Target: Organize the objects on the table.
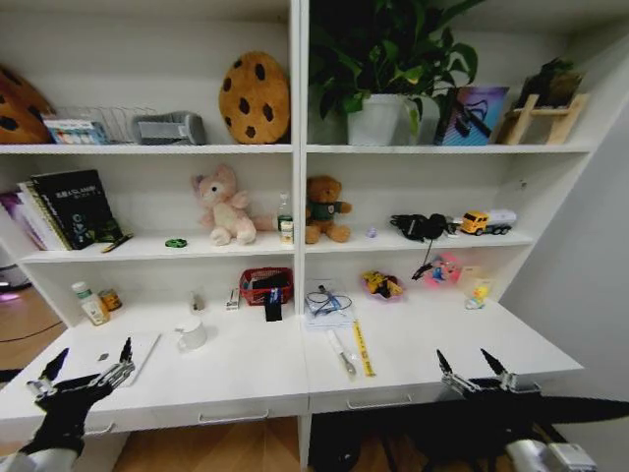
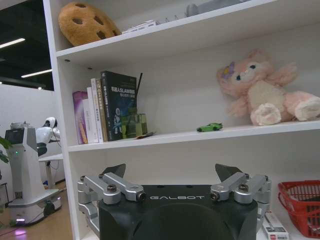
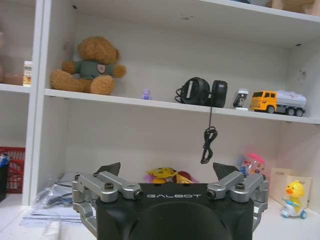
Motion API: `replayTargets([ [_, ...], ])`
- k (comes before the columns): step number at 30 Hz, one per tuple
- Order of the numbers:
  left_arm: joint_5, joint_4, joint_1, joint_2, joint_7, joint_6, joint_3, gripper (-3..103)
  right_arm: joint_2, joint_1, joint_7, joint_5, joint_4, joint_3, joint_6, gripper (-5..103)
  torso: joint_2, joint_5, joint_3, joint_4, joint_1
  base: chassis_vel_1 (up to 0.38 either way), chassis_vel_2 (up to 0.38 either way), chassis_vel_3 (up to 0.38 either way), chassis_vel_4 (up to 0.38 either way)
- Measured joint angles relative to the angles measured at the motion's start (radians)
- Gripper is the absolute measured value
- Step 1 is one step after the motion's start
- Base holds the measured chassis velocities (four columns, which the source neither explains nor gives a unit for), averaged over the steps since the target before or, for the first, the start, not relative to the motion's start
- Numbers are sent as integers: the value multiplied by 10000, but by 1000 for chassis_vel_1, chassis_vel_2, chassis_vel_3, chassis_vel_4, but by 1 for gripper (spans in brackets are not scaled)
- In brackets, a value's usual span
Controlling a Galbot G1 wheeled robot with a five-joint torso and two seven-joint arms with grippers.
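Note:
The long white table carries a silver laptop at the left, a white mug, two small bottles, a pen and a yellow ruler. A tiny green toy car sits on the shelf above. My left gripper hovers open at the table's front left, just before the laptop. Open too, my right gripper hangs at the front right edge. Neither holds anything.
A red basket, a black pen holder, papers with cables, a yellow snack bag and a duck toy line the back of the desk. Plush bears, books and a toy truck fill the shelves.

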Motion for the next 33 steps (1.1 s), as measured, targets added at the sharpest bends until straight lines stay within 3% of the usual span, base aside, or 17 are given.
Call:
replayTargets([
  [6, 0, 0, 0, 0, 1, 0, 1, 98, 0, 2, 1, 2, -3, -2, -4, 100, -2, -10, 1, 3, 2, 297, 297, -286, -279],
  [11, 0, -1, 0, 0, 0, 0, 1, 98, 1, 2, 2, 4, -4, -5, -7, 100, -2, 4, 2, 0, 3, 341, 359, -364, -344],
  [13, 0, 1, 0, 0, 0, 0, 3, 98, 1, 2, 3, 4, -3, -2, -7, 100, 0, -17, 0, 3, 1, 346, 366, -381, -372],
  [16, 0, 0, -1, 0, -1, 0, 2, 98, 2, 2, 2, 4, -5, -6, -8, 100, -2, 3, 2, 2, 2, 370, 367, -363, -386],
  [17, 0, 1, -1, 0, -1, 0, 3, 98, 1, 1, 3, 4, -4, -4, -8, 100, 0, -20, 0, 3, 1, 376, 346, -354, -366],
  [20, 0, -1, -1, 0, 0, 0, 3, 98, 2, 3, 3, 5, -5, -5, -8, 100, -1, 14, 1, 1, 0, 358, 354, -374, -367],
  [22, 0, 1, -1, 0, -1, 0, 2, 98, 1, 1, 2, 4, -2, -3, -8, 100, -2, -24, 1, 3, 4, 348, 321, -321, -317],
  [23, 0, 1, -1, 0, -1, 0, 2, 98, 1, 1, 2, 4, -2, -3, -8, 100, -2, -24, 1, 3, 4, 348, 303, -321, -317],
  [25, 0, 2, -1, 1, -3, 0, 0, 98, 2, 1, 2, 4, -3, -5, -9, 100, 1, -4, 0, 1, 0, 265, 252, -219, -267],
  [29, 0, 3, -1, 1, -5, 0, 2, 98, 1, 1, 1, 4, -3, -5, -9, 100, -1, -15, 0, 1, 1, 175, 139, -155, -130],
  [30, 0, 2, -1, 1, -4, -1, 0, 98, 1, 2, 1, 4, -3, -6, -9, 100, 1, 2, -1, 2, -1, -1, -19, -21, -56],
  [33, 0, 2, -1, 1, -4, -1, 2, 98, -3, 2, 1, 4, -3, -5, -9, 100, -2, -1, 3, 3, 3, -10, -20, 3, 1],
])
